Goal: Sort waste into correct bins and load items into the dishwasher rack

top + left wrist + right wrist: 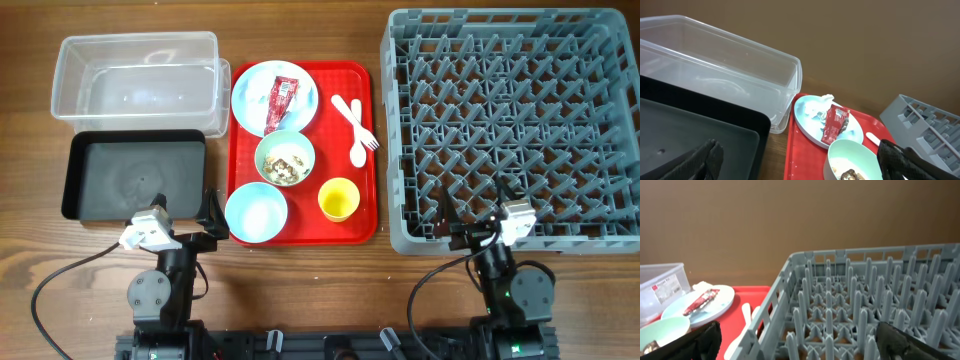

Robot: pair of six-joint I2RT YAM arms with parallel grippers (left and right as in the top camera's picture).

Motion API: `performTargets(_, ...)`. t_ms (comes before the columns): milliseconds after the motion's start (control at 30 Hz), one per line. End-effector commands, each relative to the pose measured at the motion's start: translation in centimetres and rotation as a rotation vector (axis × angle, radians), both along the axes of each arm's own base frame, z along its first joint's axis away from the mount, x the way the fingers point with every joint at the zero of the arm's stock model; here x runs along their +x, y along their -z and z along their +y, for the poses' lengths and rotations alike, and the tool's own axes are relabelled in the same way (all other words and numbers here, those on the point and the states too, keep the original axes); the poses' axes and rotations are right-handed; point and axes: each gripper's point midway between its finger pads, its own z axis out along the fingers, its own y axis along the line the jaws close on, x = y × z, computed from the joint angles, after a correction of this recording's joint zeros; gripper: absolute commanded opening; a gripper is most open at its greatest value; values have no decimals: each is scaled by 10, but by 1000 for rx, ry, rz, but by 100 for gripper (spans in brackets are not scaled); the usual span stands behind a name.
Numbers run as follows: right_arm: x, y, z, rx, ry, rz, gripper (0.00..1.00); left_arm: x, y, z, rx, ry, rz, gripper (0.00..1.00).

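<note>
The left gripper [212, 222] sits at the near left corner of the red tray [310, 228], jaws spread wide. The right gripper [452, 228], likewise spread, sits at the front of the rack [392, 130].

The sauce packet [279, 103] lies ahead and slightly right of the left gripper, beyond the light blue bowl [256, 212] and green bowl [285, 158]. The left arm is nearer. The packet's long axis points roughly away from that gripper. It is red, flat and glossy, on the plate [305, 100] beside crumpled paper [815, 106].
</note>
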Motion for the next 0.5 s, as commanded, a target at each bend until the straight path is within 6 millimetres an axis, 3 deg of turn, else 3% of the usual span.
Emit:
performTargets(0, -1, -5, 6, -2, -37, -23, 100, 0, 2, -4, 15, 23, 3, 100)
performTargets(300, -6, -29, 11, 0, -64, -85, 100, -1, -3, -5, 15, 27, -7, 100)
performTargets(467, -9, -47, 10, 0, -64, -106, 100, -4, -31, -5, 17, 26, -62, 100)
